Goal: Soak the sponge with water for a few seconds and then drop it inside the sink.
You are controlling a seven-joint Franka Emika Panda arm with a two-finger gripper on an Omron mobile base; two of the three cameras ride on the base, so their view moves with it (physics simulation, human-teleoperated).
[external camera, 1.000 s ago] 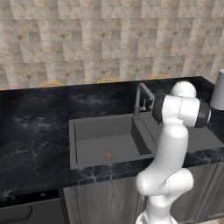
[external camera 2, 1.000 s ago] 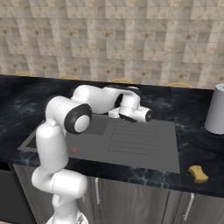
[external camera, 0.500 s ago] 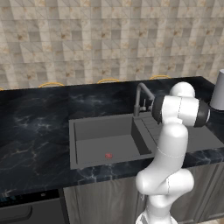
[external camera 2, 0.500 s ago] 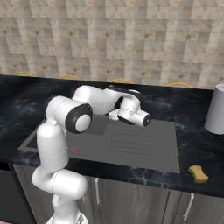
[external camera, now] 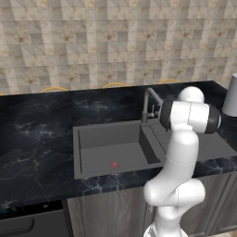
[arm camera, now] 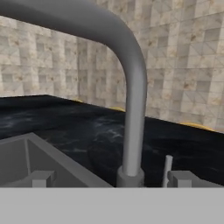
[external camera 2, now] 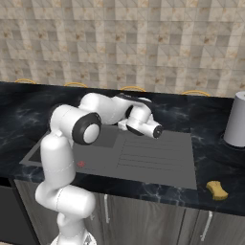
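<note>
The yellow sponge (external camera 2: 217, 189) lies on the black counter at the front right corner, past the sink's edge and far from my hand. The dark grey sink (external camera: 109, 147) has its ribbed drainboard (external camera 2: 153, 159) on the right. In the hand view the grey curved faucet (arm camera: 133, 109) rises close in front. Its base stands between my gripper's (arm camera: 111, 179) two fingertips (arm camera: 41, 178), which are wide apart and hold nothing. A small faucet lever (arm camera: 167, 168) stands just right of the base. The water is out of view.
A small red round spot (external camera: 115, 164) sits on the basin floor. A tall grey canister (external camera 2: 236, 127) stands on the counter at the far right. My arm (external camera 2: 103, 109) stretches over the basin. The tiled wall runs behind the counter.
My hand has dipped very slightly by the faucet. The jaws stay open and the sponge has not moved.
</note>
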